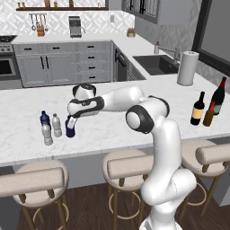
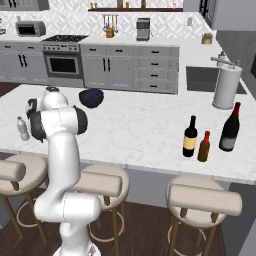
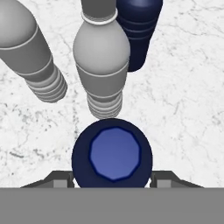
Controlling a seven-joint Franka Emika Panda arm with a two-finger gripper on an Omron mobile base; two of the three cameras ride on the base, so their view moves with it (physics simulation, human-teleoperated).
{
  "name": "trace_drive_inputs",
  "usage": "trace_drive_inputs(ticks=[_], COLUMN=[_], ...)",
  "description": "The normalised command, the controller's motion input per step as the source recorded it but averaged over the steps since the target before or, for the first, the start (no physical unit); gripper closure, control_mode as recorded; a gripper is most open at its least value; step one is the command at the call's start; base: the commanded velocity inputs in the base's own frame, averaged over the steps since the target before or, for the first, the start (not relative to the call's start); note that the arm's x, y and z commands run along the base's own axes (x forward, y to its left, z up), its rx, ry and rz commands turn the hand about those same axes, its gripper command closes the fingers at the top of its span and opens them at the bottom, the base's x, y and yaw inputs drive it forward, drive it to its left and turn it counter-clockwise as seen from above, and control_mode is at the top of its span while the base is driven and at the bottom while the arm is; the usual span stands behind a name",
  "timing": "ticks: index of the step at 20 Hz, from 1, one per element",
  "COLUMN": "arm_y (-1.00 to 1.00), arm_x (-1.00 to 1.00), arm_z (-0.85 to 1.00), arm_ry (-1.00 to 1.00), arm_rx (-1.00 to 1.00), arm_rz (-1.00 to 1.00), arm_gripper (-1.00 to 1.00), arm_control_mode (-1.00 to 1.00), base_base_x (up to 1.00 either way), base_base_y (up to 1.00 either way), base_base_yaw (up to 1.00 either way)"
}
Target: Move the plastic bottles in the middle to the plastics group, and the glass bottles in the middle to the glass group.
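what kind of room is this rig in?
A simulated home kitchen, by the look of it: a marble-topped island counter with bar stools along it, a sink set in the side counter, and an oven among grey cabinets at the back wall.

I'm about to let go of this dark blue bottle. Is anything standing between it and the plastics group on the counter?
Nothing visible does. The dark blue bottle sits between the fingers of the gripper, right beside the plastics group. In the hand view, it nearly touches the nearest clear-greyish bottle.
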Motion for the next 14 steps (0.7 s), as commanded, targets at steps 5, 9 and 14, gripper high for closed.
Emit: trace_drive_inputs(ticks=[5,9,14], arm_y=[0.18,0.02,0.00], arm_x=[0.06,0.17,0.10], arm_z=[-0.04,-0.02,0.00], arm_ry=[0.00,0.00,0.00], arm_rx=[0.00,0.00,0.00], arm_rz=[0.03,0.00,0.00], arm_gripper=[1.00,1.00,1.00], arm_control_mode=[-1.00,-1.00,-1.00], base_base_x=[0.00,0.00,0.00], base_base_y=[0.00,0.00,0.00], base_base_yaw=[0.00,0.00,0.00])
